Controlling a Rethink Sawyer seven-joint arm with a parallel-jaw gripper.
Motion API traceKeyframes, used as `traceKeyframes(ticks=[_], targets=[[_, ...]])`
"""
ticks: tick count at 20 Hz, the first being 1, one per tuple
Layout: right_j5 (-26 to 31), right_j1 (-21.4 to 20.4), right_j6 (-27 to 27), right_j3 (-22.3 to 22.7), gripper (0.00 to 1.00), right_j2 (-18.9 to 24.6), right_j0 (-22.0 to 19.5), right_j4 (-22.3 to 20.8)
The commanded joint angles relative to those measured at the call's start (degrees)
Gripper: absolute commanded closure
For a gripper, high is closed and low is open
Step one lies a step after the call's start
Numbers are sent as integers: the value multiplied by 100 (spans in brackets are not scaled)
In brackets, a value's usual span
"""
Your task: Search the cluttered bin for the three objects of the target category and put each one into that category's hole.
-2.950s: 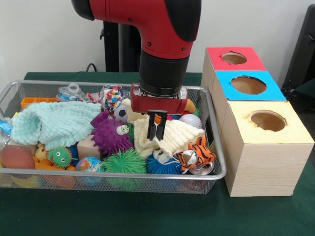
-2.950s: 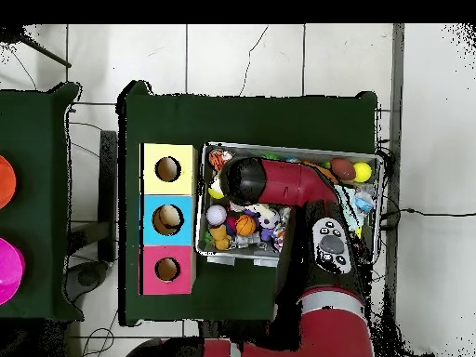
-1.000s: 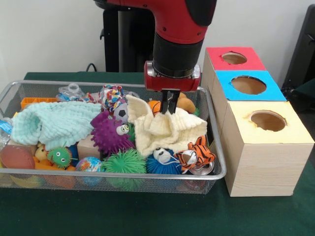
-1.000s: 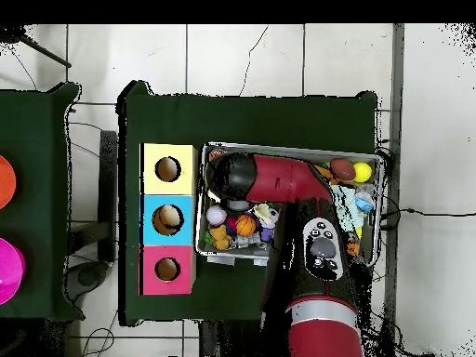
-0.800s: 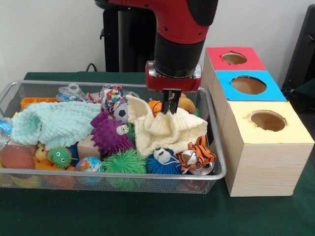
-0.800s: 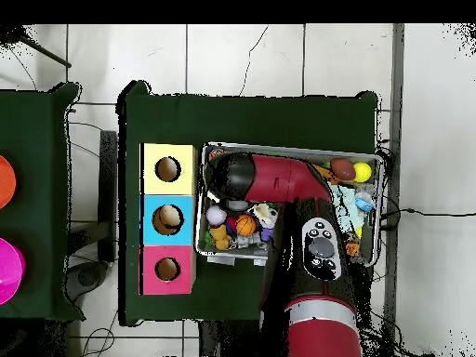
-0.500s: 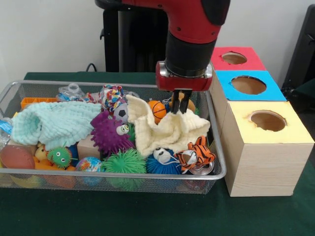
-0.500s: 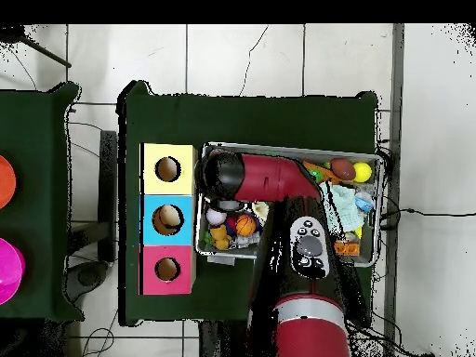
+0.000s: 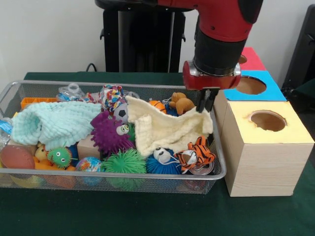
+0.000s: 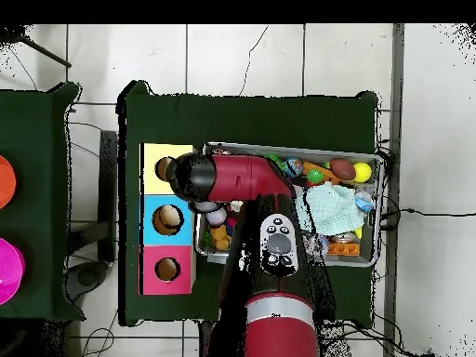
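The gripper (image 9: 205,104) pinches a corner of the cream cloth (image 9: 167,129) between closed fingers at the bin (image 9: 113,173) edge nearest the yellow-topped box's hole (image 9: 267,119) — a patchwork bundle (image 9: 112,95) lies by the bin's far rim.

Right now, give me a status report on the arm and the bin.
Tool shut on cream cloth, at the bin's end by the boxes. One patchwork bundle showing at the far rim, untouched. Yellow box hole empty; cloth drapes over toys.

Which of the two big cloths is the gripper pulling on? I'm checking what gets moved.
The cream cloth: the gripper pinches its corner at the bin's end by the boxes. The mint cloth lies untouched at the other end.
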Motion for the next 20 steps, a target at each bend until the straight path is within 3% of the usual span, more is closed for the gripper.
traceKeyframes(ticks=[1,10,20], targets=[[313,112,1193,80,100,218,102,337],[470,198,1150,-157,100,186,246,487],[1428,85,2061,-807,100,-297,966,713]])
